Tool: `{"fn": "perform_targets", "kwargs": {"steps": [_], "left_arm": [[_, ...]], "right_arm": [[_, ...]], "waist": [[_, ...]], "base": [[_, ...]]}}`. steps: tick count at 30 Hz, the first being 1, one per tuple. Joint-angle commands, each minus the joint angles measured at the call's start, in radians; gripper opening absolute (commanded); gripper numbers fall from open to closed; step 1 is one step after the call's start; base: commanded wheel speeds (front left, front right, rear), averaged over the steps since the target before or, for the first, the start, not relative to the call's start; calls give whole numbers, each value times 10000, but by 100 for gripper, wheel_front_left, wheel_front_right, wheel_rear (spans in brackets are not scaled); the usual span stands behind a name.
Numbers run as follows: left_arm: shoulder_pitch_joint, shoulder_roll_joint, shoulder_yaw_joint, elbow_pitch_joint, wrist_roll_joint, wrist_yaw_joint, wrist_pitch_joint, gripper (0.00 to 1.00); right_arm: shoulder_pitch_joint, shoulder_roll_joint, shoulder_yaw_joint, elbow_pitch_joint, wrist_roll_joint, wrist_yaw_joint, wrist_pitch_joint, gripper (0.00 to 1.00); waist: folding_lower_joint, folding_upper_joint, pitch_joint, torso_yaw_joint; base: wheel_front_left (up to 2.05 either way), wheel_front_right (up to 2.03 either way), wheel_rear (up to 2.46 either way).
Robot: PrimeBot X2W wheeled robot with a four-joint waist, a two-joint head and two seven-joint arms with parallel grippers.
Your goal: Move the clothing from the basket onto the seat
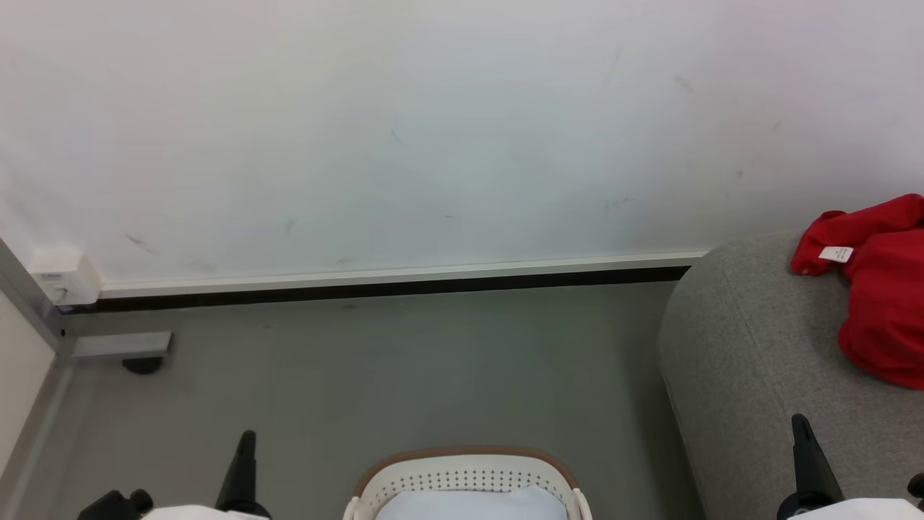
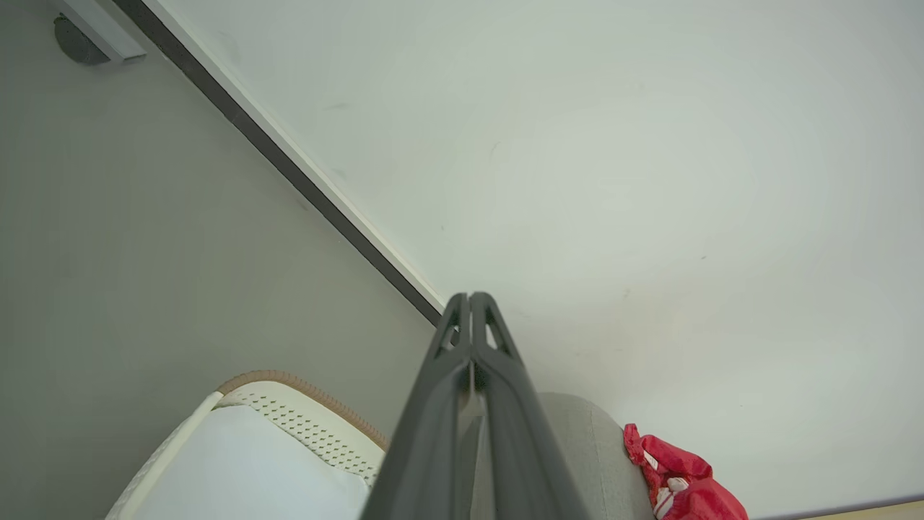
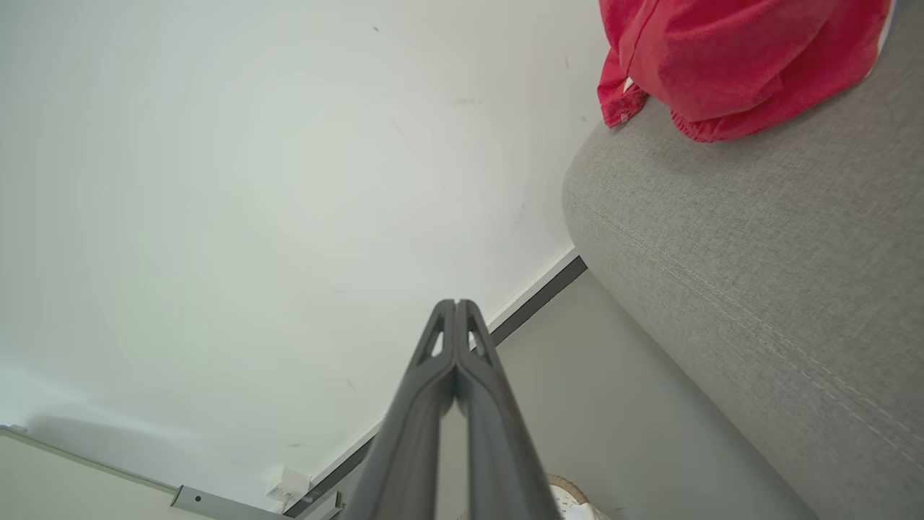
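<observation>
Clothing [image 1: 881, 289]: bright red, soft fabric crumpled into a loose heap with deep folds and a stitched hem. A small white tag [image 1: 836, 253] sits on its upper left fold, and bits of white trim show in the left wrist view.
Clothing, place: on top of the seat [image 1: 751, 375], ahead of the right gripper [image 3: 456, 303] and off to its right, well apart from its tips. It is far to the right of the left gripper [image 2: 471, 296]. The head view's right edge cuts it off.
Seat: light grey woven fabric with a rounded corner and a sewn seam along its side. It is below and ahead of the right gripper, whose tip shows against the seat's near part in the head view.
Basket [image 1: 462, 477]: cream-white with perforated walls and a brown rim, low between the two grippers and nearer the left one. Its inside shows pale and smooth. No red shows in the part that can be seen.
Left gripper: both dark fingers pressed together along their length, holding nothing and pointing toward the wall [image 1: 433, 130].
Right gripper: fingers likewise closed tip to tip and empty, touching neither seat nor clothing.
Surroundings: grey floor [image 1: 397, 361] ahead of the left gripper, a dark skirting [image 1: 375, 285] under the white wall, and a small white box [image 1: 65, 278] on the wall beyond the left gripper, to its left.
</observation>
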Motion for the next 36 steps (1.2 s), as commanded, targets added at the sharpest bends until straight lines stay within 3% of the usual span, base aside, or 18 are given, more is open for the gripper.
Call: {"fn": "perform_targets", "kwargs": {"steps": [1,36], "left_arm": [[-236,7,115,-148,-326,-45,83,0],[-520,-108,712,-475,-3492,-195,977,0]], "right_arm": [[-297,-92,-60,-149,382,-10,86,0],[-525,-138,-460,-321,3886,-17,944,0]], "waist": [[0,-1,8,10],[0,-1,160,200]], "base": [[0,0,0],[0,0,0]]}}
